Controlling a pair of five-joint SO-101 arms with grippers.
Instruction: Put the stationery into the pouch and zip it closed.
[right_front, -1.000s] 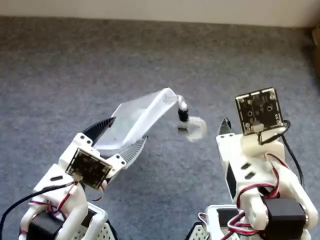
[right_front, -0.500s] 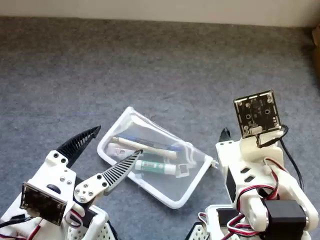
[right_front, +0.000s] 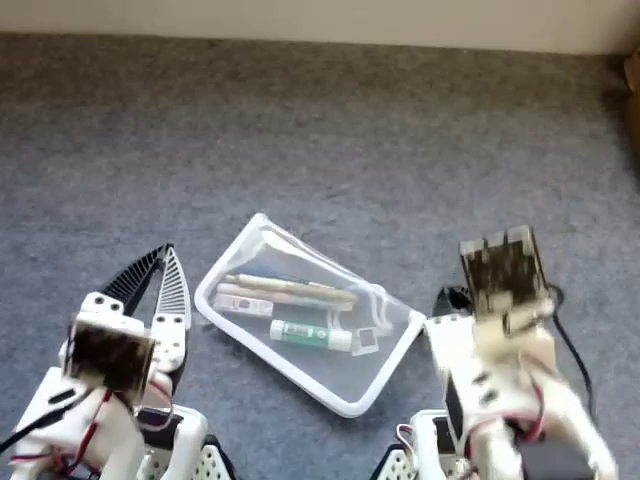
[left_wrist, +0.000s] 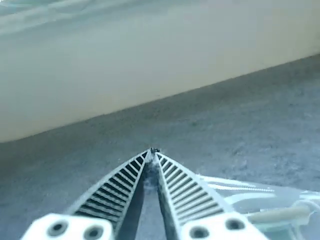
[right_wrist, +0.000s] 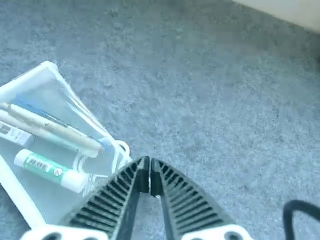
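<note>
A clear mesh pouch lies flat on the grey carpet between the two arms. Inside it are two pens and a white tube with a green label. My left gripper is shut and empty, just left of the pouch and apart from it. In the left wrist view its tips meet above the carpet, with a pouch corner beside them. My right gripper is shut on nothing, close to the pouch corner with the zip ring. From above, the right gripper is mostly hidden under its camera board.
Grey carpet covers the whole surface, with open room beyond the pouch. A pale wall runs along the far edge. Both arm bases stand at the near edge.
A second ago the left gripper held the pouch in the air. It let go, the pouch dropped flat onto the carpet, and the gripper drew back and shut. The right arm has shifted slightly.
</note>
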